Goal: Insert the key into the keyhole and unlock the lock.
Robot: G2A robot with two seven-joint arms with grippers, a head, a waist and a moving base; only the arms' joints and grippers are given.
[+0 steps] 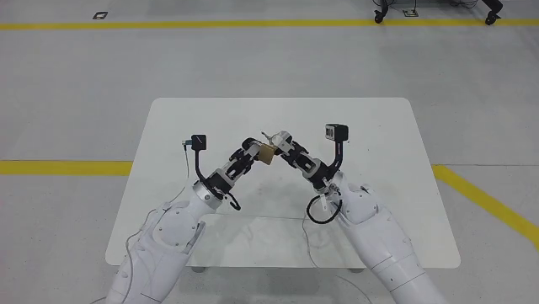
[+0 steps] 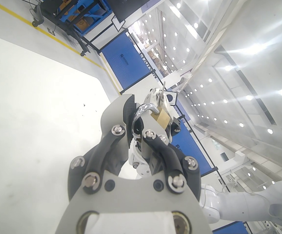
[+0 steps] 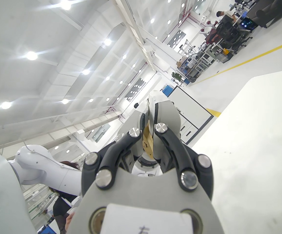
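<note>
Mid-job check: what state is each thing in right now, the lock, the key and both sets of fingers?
left gripper: fingers shut on the lock, at its shackle.
right gripper: fingers shut on the key.
lock: held up off the table, between both grippers; latched or not, cannot tell.
key: up against the lock; inserted or not, cannot tell.

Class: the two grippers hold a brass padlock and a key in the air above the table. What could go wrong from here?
1. The left gripper seems to hold the padlock by its shackle alone, above the table. The body may pivot away when the key pushes.
2. The right gripper pinches the thin key at its fingertips. The key could twist, slip or drop.
</note>
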